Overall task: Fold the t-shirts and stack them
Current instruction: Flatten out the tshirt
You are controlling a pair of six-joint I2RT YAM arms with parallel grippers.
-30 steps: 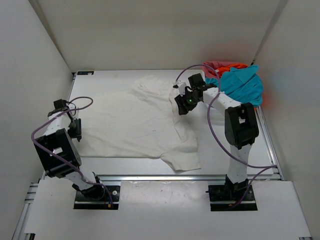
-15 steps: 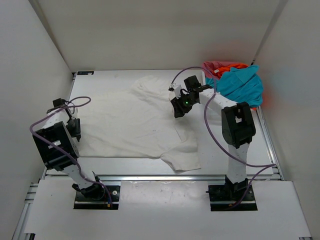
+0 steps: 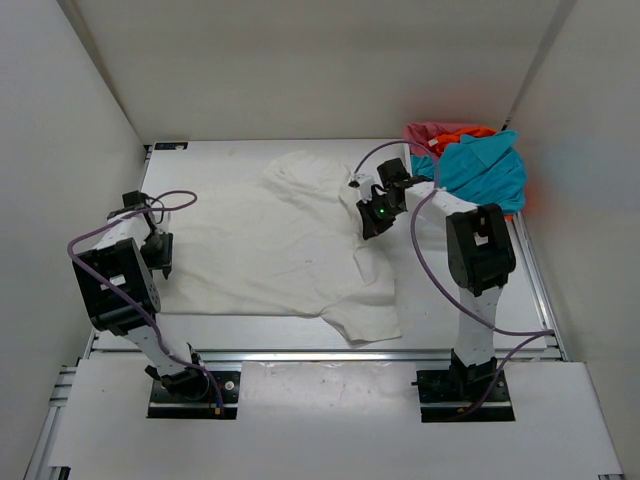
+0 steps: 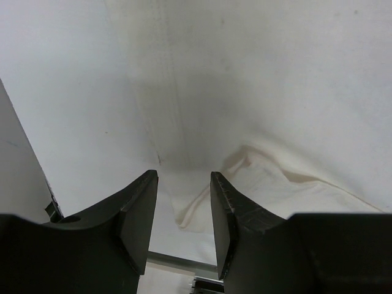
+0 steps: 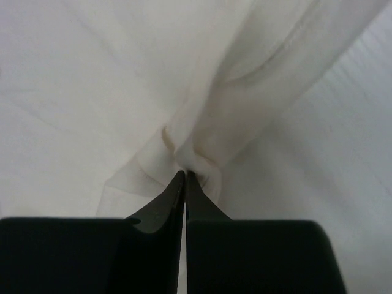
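Right gripper (image 5: pixel 184 176) pinched tight on the white t-shirt (image 3: pixel 270 240), centre-right; left gripper (image 4: pixel 182 180) jaws apart over its left edge.

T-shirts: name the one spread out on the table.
The white t-shirt, spread flat; the teal-blue shirt, orange shirt and pinkish-red shirt lie heaped far right.

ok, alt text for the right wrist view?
The right pincer is shut on a bunched fold of the white t-shirt, and the cloth puckers around its dark tips. The shirt fills most of the frame, with a strip of bare table at the right.
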